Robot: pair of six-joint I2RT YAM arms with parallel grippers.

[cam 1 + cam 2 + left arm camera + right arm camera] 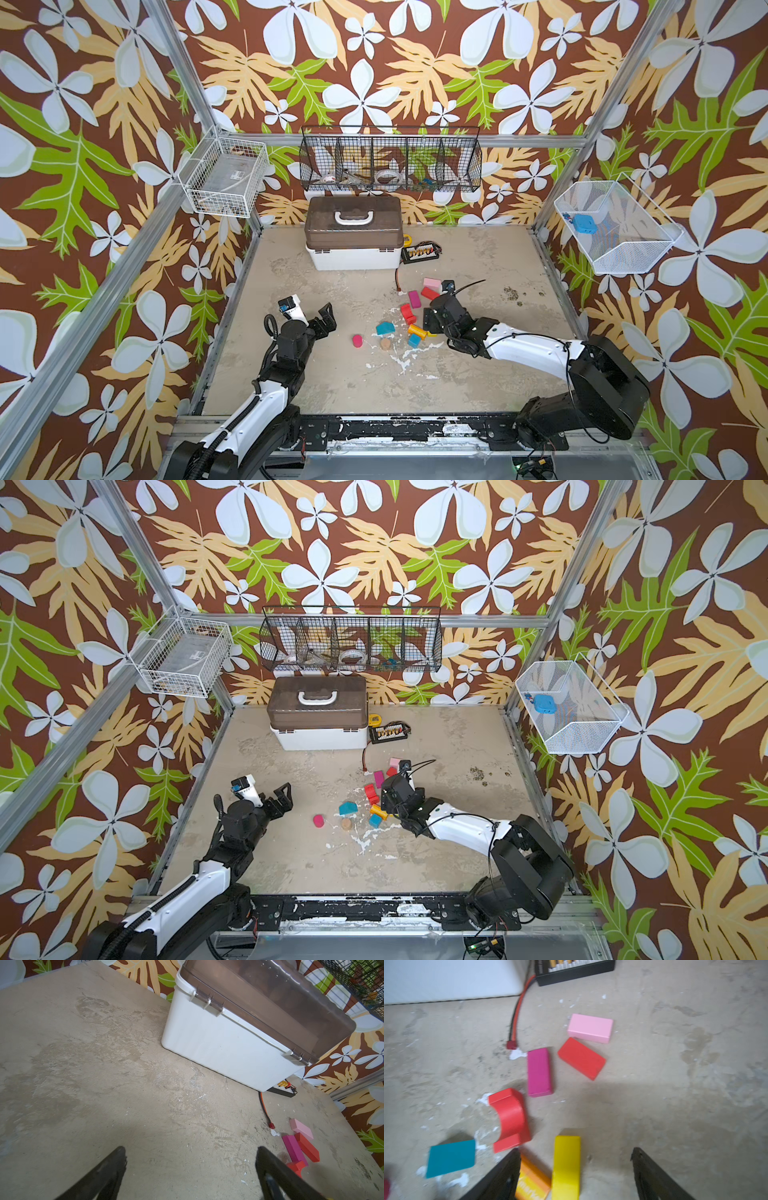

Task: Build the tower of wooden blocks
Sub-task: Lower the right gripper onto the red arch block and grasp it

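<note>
Plainly, the yellow bar [566, 1165] is the piece in hand. It lies flat on the table [332, 374], at the near edge of the scattered wood blocks. Its long axis runs the way the right gripper [575, 1150] points, so the jaws would close across its narrow width. The bar sits between those jaws but off centre, close to the finger that overlaps the orange cylinder [532, 1183], which lies just beside it. The right gripper is spread wide and holds nothing. I judge it needs a small sideways shift away from the cylinder before it descends, or that finger may land on the cylinder.

Farther out, the red arch [510, 1120] lies on its side near the bar, with the teal roof piece [450, 1158] to the left of it. The magenta bar [539, 1072], red bar [581, 1058] and pink bar [590, 1028] lie flat ahead of the gripper. No block rests on another, so no tower stands yet.

The left gripper [191, 1148] is also spread wide and empty over bare table, well apart from the yellow bar. The right arm is clearly the nearer one.
</note>
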